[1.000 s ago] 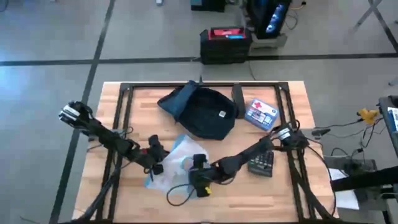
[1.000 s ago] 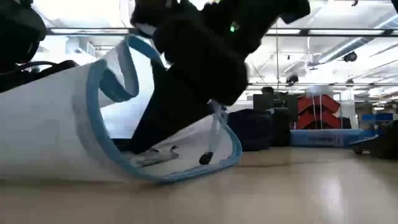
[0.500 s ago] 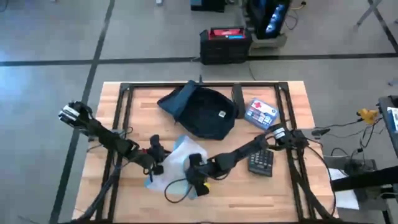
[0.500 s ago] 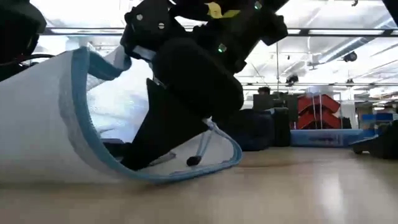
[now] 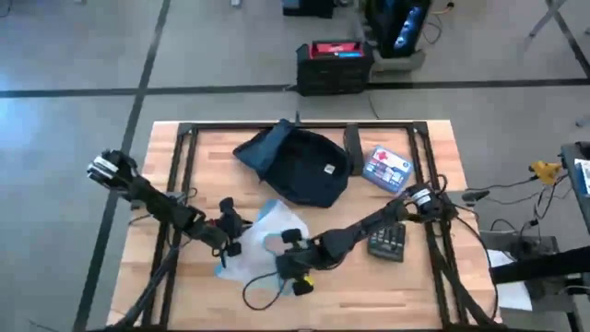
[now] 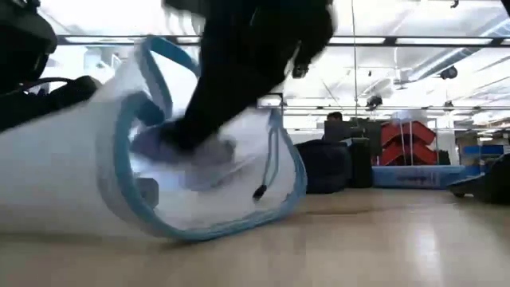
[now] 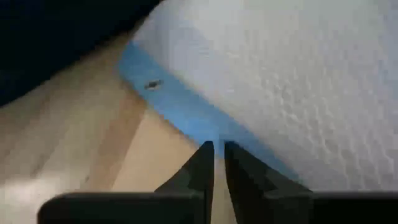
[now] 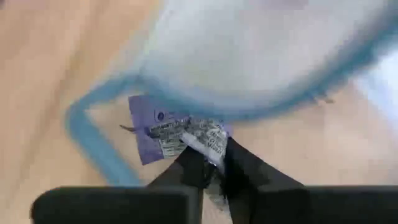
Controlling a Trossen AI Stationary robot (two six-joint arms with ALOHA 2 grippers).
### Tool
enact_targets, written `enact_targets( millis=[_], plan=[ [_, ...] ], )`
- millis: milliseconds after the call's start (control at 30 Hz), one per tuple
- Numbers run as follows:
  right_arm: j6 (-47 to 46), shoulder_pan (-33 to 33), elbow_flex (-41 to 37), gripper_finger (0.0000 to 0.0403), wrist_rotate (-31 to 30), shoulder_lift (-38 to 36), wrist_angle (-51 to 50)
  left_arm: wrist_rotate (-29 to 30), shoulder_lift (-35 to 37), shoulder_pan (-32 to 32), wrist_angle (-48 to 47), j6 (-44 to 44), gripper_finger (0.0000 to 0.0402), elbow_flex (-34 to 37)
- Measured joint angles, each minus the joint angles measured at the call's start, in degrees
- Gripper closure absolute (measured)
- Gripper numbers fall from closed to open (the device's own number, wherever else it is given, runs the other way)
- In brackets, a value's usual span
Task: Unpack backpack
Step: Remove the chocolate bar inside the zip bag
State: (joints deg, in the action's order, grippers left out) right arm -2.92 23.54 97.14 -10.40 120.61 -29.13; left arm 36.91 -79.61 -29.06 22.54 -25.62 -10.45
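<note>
The right gripper [image 8: 213, 163] sat clamped on a purple packet [image 8: 177, 135] inside the clear pouch [image 5: 261, 242] — the backpack [image 5: 300, 166] lay well behind; the left gripper [image 7: 215, 163], nearly shut, pinched the pouch's blue edge.

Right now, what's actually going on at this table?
Both arms are working on a clear pouch with blue trim at the front of the table. The left gripper is shut on the pouch's blue edge, holding it. The right gripper is at the pouch's mouth and has closed on a purple-and-silver packet. The navy backpack lies behind them, with a small blue-white box beside it and a dark calculator-like item near the right arm.
</note>
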Motion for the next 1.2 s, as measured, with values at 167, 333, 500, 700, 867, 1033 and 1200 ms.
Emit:
enact_targets(
  millis=[167, 333, 500, 700, 867, 1033, 1200],
  plan=[
    [0.2, 3.1, 2.6, 0.0393, 0.1, -3.6, -5.2, 0.1, 0.0, 0.1, 0.1, -0.6, 0.0377, 0.7],
    [-5.5, 5.4, 2.7, 0.0398, -1.2, -9.0, -14.8, 0.1, 0.1, 0.1, 0.6, -0.6, 0.0377, 0.7],
    [-19.9, 7.7, 1.9, 0.0399, -9.9, -13.7, -34.6, 0.1, 0.1, 0.1, 0.9, -0.6, 0.0377, 0.7],
    [-38.7, 9.6, -5.2, 0.0399, -13.6, -18.0, -49.5, 0.1, 0.1, 0.1, 1.9, 1.3, 0.0377, 0.7],
    [-46.0, 9.8, -14.6, 0.0400, -13.6, -21.8, -49.8, 0.1, 0.1, 1.0, 3.0, 4.3, 0.0377, 0.7],
    [-52.9, 9.8, -23.4, 0.0400, -12.8, -25.2, -49.4, -0.4, 0.1, 3.0, 3.1, 5.6, 0.0377, 0.7],
    [-59.3, 9.8, -30.9, 0.0400, -5.0, -28.1, -47.4, -1.9, 0.1, 4.9, 3.2, 5.7, 0.0377, 0.7]
  ],
)
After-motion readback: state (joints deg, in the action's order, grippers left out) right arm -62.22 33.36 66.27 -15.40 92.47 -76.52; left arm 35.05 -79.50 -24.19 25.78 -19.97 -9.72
